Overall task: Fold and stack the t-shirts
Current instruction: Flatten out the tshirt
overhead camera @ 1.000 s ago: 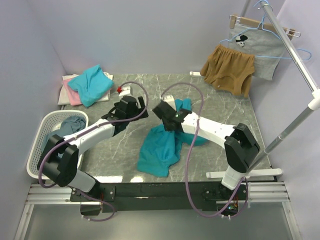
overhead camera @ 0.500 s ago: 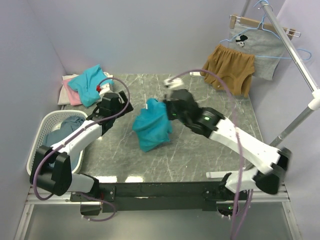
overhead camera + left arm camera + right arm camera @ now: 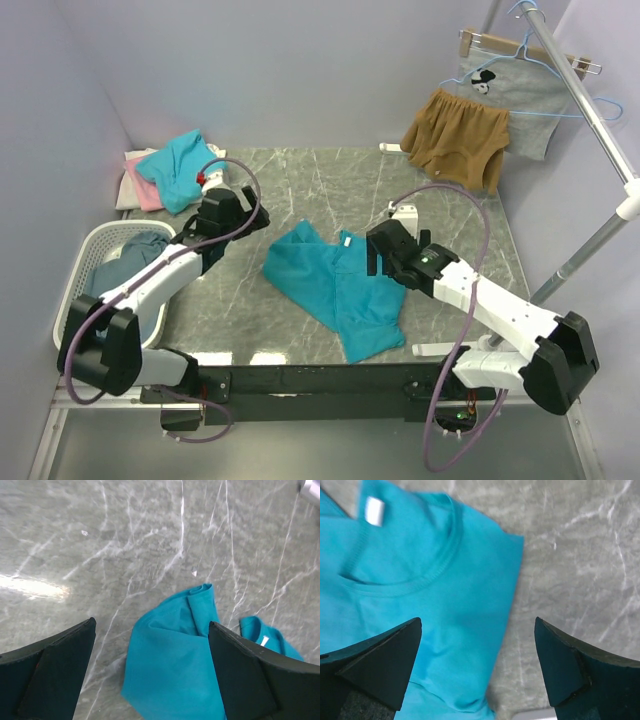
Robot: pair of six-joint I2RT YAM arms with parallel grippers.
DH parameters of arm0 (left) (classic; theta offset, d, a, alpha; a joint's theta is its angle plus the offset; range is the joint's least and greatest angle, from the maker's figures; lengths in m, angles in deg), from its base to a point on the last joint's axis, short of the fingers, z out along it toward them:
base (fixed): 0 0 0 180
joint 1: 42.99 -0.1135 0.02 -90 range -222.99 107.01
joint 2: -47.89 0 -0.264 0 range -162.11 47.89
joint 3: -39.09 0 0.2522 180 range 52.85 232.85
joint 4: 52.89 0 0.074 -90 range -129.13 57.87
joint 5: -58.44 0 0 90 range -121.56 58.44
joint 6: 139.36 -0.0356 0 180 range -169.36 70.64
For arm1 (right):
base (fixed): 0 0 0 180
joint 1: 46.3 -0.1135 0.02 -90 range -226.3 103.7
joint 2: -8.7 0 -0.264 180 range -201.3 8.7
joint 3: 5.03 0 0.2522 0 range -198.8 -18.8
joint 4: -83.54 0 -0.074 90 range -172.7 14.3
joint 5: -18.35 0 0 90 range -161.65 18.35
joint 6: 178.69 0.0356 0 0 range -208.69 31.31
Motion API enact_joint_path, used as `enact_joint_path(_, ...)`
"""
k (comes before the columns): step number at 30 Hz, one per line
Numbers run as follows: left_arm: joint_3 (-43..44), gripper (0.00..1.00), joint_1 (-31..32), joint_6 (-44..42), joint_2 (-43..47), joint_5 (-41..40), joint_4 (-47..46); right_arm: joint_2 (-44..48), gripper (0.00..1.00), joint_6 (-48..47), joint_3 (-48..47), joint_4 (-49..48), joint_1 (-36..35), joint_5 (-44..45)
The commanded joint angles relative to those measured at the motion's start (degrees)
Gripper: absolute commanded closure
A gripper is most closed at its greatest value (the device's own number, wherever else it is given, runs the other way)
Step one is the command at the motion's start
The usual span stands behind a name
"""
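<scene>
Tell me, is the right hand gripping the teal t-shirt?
No, the right hand is wide open over the teal t-shirt, which lies on the table with no cloth pinched.

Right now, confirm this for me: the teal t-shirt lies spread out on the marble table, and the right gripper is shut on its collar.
Wrong on the grip. The teal t-shirt does lie spread out on the marble table, but the right gripper is open above its collar, holding nothing; the right wrist view shows this.
</scene>
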Motion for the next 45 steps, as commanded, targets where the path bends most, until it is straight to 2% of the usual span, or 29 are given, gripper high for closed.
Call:
enact_joint_path(1, 2.1, 0.01, -0.2, -4.0, -4.0, 6.9, -4.0, 1.7, 0.00, -0.1, -2.6, -5.5, -0.3, 0.3)
enact_joint_path(2, 2.8, 0.01, -0.2, -4.5, -6.6, 8.2, -5.8, 0.9, 0.00, -0.6, -2.9, -6.5, -0.3, 0.0)
enact_joint_path(8, 14.9, 0.01, -0.1, -6.5, -21.6, 12.6, -2.3, -7.4, 0.00, -2.9, -5.5, -12.2, 0.7, -3.4)
enact_joint_path(16, 24.8, 0.01, 0.0, -7.2, -34.3, 17.8, -1.4, -22.6, 0.00, -6.3, -15.7, -14.8, 1.3, -7.9)
enact_joint_path(23, 26.4, 0.01, 0.3, -7.1, -39.2, 19.8, -1.2, -31.9, 0.00, -7.0, -23.0, -14.7, 1.9, -8.8)
enact_joint_path(29, 24.4, 0.01, 1.1, -6.6, -38.7, 18.7, -2.2, -38.0, 0.07, -6.9, -26.0, -13.6, 3.9, -10.3)
enact_joint_path(32, 22.5, 0.00, 1.2, -6.3, -37.2, 18.2, -2.8, -41.3, 0.14, -6.9, -27.0, -13.4, 4.7, -10.4)
enact_joint_path(35, 20.8, 0.01, 1.2, -6.2, -35.7, 17.6, -3.0, -41.8, 0.32, -7.0, -27.1, -13.4, 5.3, -10.9)
enact_joint_path(36, 20.1, 0.01, 1.2, -6.3, -35.2, 17.3, -3.1, -41.5, 0.46, -7.1, -26.7, -13.5, 5.4, -10.6)
enact_joint_path(37, 19.8, 0.01, 1.2, -6.3, -34.5, 17.1, -3.0, -40.9, 0.55, -7.1, -26.5, -13.8, 5.4, -10.0)
enact_joint_path(38, 19.4, 0.01, 1.2, -6.4, -34.0, 16.6, -3.1, -39.6, 0.75, -7.2, -25.8, -14.2, 5.6, -9.6)
enact_joint_path(40, 18.7, 0.00, 1.2, -6.4, -32.5, 16.4, -2.8, -37.5, 0.94, -7.5, -24.8, -14.7, 5.7, -8.4)
enact_joint_path(41, 18.4, 0.01, 1.3, -6.5, -32.0, 16.2, -2.7, -35.1, 1.00, -7.4, -23.9, -14.5, 5.7, -7.3)
enact_joint_path(44, 17.7, 0.00, 1.2, -6.8, -28.9, 15.4, -2.2, -30.8, 1.00, -7.7, -21.9, -15.1, 5.8, -6.1)
enact_joint_path(45, 17.4, 0.01, 1.3, -6.9, -28.2, 15.2, -2.1, -28.8, 0.83, -8.3, -21.6, -15.5, 6.1, -5.8)
